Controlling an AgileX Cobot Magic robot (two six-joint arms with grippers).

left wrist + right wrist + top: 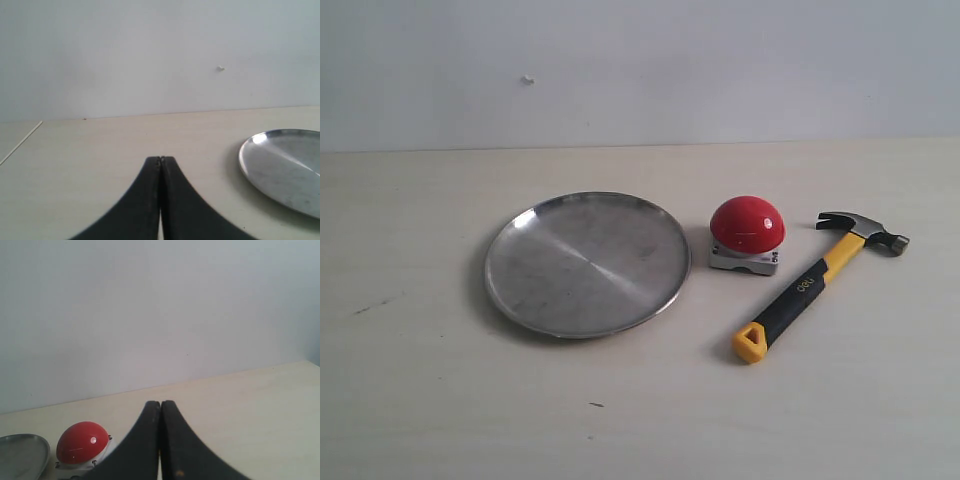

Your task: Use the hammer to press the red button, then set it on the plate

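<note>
The hammer point(817, 281) lies flat on the pale table, dark head at the far right, yellow loop toward the front. Just left of it sits the red button point(747, 227) on its grey base, also seen as the red button point(81, 442) in the right wrist view. The silver plate point(587, 262) rests left of the button; the plate point(282, 167) shows in the left wrist view and its rim point(22, 452) in the right wrist view. My left gripper point(160, 159) is shut and empty, short of the plate. My right gripper point(160, 403) is shut and empty, high above the table. Neither arm shows in the exterior view.
A plain white wall point(640, 70) stands behind the table. A small mark point(595, 404) sits on the tabletop near the front. A seam in the table point(20, 143) runs at one side in the left wrist view.
</note>
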